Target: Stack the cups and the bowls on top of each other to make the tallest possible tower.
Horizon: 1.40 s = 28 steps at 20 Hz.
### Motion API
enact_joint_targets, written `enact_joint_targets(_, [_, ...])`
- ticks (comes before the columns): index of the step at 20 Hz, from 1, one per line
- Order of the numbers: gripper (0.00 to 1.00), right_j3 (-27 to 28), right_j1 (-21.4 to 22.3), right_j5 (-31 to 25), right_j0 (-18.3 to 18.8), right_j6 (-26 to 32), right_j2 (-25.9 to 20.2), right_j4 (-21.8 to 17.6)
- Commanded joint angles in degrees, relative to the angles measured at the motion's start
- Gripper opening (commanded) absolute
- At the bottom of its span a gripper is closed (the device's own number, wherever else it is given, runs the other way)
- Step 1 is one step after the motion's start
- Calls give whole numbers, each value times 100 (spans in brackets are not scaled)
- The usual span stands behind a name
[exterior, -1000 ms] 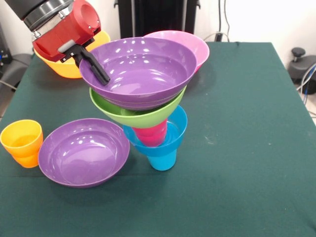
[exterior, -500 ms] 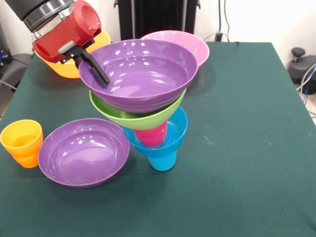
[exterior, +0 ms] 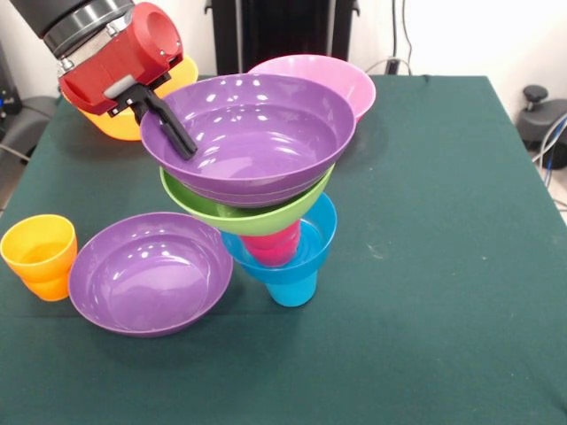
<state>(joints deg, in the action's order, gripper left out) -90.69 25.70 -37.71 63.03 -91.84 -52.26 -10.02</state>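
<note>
The tower stands mid-table: a blue cup [exterior: 292,285], a small blue bowl [exterior: 321,232], a pink cup [exterior: 270,244] and a lime green bowl [exterior: 232,212]. My gripper [exterior: 173,131] is shut on the left rim of a wide purple bowl [exterior: 257,142], which rests in or just above the green bowl; I cannot tell if they touch. A second purple bowl [exterior: 151,274] lies on the table to the left. An orange cup [exterior: 40,257] stands at the far left.
A pink bowl [exterior: 347,81] sits behind the tower. An orange-yellow bowl [exterior: 115,122] sits at the back left, partly hidden by my arm. The green table [exterior: 443,266] ends at the right near a chair base.
The held purple bowl has come down slightly and levelled over the green bowl. The tower's green bowl and pink cup have shifted slightly; the other things have not moved.
</note>
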Motion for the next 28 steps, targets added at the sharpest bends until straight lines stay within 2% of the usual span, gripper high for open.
enact_joint_targets(1, [0, -295, -127, 323, -374, -397, 374, -152])
enact_joint_targets(11, [0, -395, -99, 359, -343, -403, 411, -156])
enact_joint_targets(28, [0, -764, -61, 759, -287, -492, 463, -249])
